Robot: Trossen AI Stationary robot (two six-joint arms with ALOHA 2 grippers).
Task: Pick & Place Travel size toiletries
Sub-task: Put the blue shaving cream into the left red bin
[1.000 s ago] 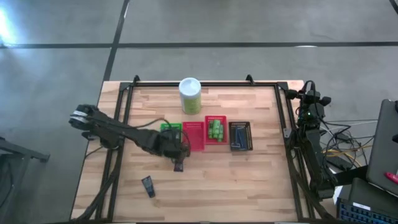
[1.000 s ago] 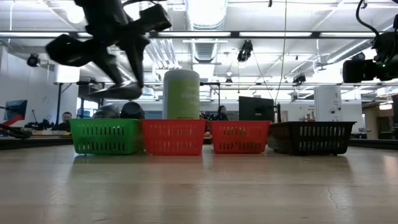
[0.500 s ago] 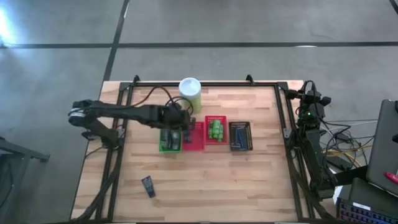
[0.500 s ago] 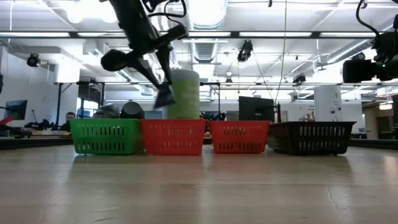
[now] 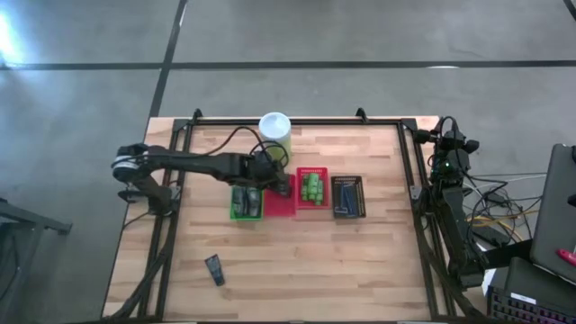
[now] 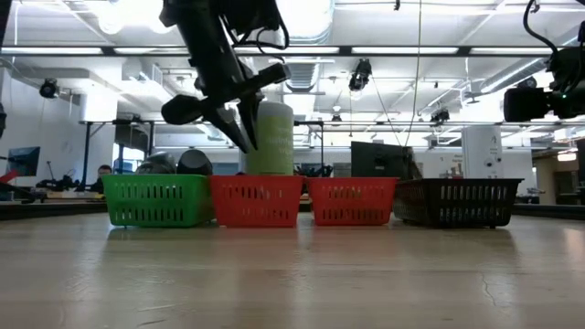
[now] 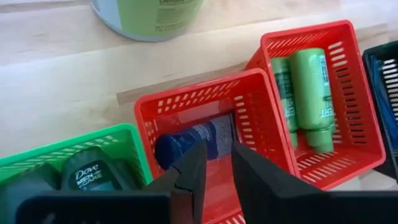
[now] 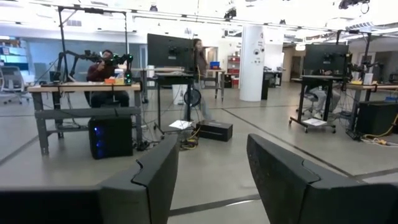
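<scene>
- Seen from above, the left gripper (image 5: pixel 273 183) is held over the row of baskets, above the near-left red basket (image 5: pixel 281 200), just beside the white-and-green canister (image 5: pixel 275 137). A green basket (image 5: pixel 246 203) with dark tubes is seen at the row's left end, a second red basket (image 5: pixel 312 187) with bright green tubes (image 5: pixel 312 188) to the right, and a dark basket (image 5: pixel 348 197) at the right end. One small dark tube (image 5: pixel 213 268) is left lying alone on the wooden table (image 5: pixel 360 261), well apart from the baskets. The right arm is parked at the table's right edge.
- At table level, the left gripper (image 6: pixel 245 137) is seen hanging above the first red basket (image 6: pixel 256 201), in front of the canister (image 6: pixel 271 139). Nothing is seen between its fingers.
- Through the left wrist camera, the fingers (image 7: pixel 194 174) are seen with only a narrow gap, and nothing is held between them. A dark-blue tube (image 7: pixel 198 139) is seen lying in the red basket (image 7: pixel 261 118) beyond the fingertips. Dark tubes (image 7: pixel 93 177) are seen in the green basket (image 7: pixel 134 152), green tubes (image 7: pixel 308 93) in the next red one.
- Through the right wrist camera, the right gripper (image 8: pixel 211 168) is seen with its fingers apart and empty, pointed at the room, where people are seated at desks.
</scene>
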